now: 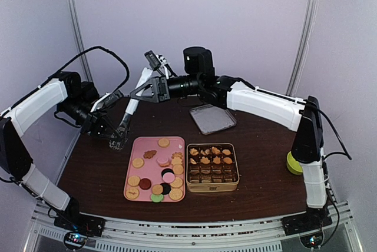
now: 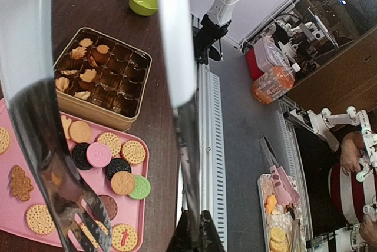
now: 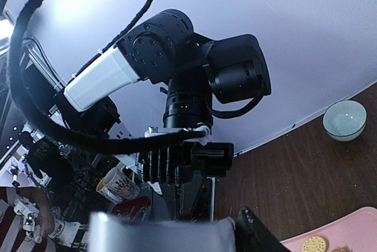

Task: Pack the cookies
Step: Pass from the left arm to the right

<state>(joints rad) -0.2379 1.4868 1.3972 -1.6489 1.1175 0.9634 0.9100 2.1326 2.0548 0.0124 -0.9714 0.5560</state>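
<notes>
Since only the far rows of the gold tin point(image 1: 212, 188) hold cookies point(image 1: 205, 160) and most sit on the pink tray point(image 1: 141, 145), I'd say under halfway; left tool point(image 1: 113, 131) clamped shut on tongs point(image 2: 35, 140), right tool point(image 1: 136, 92) I can't tell.

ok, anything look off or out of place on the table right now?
Nothing spilled or broken. The grey lid lies askew behind the gold tin, and a green cookie sits right at the near rim of the pink tray, possibly overhanging it.
</notes>
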